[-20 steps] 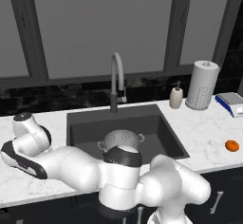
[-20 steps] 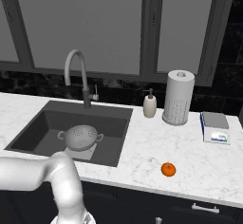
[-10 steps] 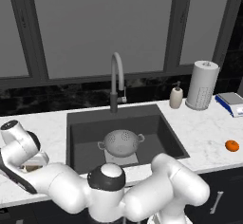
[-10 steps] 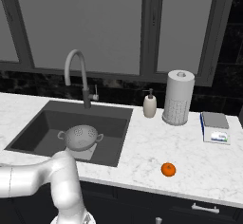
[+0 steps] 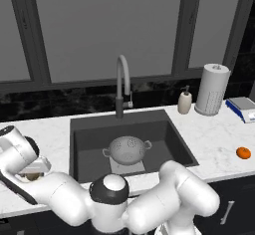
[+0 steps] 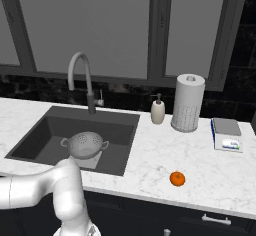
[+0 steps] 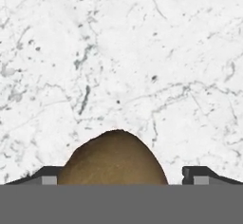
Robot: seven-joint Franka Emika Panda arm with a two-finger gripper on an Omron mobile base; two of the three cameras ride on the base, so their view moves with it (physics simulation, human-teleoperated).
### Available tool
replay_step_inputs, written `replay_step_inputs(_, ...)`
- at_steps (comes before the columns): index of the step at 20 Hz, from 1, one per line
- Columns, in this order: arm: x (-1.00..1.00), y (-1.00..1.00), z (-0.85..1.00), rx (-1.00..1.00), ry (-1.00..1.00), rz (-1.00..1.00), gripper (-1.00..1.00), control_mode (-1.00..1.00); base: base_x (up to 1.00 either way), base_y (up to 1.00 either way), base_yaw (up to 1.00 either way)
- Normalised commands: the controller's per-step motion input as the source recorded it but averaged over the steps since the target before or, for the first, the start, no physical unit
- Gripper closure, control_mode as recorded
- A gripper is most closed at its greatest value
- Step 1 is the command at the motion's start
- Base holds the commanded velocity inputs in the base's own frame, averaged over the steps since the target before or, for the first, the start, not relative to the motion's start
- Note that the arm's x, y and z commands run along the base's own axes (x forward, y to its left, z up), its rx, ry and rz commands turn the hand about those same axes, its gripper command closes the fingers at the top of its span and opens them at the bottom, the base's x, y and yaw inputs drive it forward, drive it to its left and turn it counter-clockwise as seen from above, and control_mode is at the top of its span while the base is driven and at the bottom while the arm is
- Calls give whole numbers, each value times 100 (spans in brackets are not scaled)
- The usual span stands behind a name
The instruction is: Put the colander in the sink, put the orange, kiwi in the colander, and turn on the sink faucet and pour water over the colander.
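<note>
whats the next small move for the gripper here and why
Probably close the jaws on the kiwi. In the hand view it sits on the marble counter between the two fingertips of the gripper, which stand wide on either side. The colander already sits in the sink, waiting for fruit.

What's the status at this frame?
End effector open, straddling kiwi on the counter. Colander in sink. Orange waiting. Nothing blocking.
</note>
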Motion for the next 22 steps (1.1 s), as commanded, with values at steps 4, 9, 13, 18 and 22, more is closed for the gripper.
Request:
replay_step_inputs(4,-63,-75,-80,0,-17,-3,100,-100,0,0,0)
replay_step_inputs(9,-53,-72,-55,3,-32,-12,100,-100,0,0,0)
replay_step_inputs(13,-48,-69,14,16,-53,-21,100,-100,0,0,0)
replay_step_inputs(18,-28,-70,93,25,-50,-24,100,-100,0,0,0)
replay_step_inputs(22,-13,-80,100,25,-33,-29,100,-100,0,0,0)
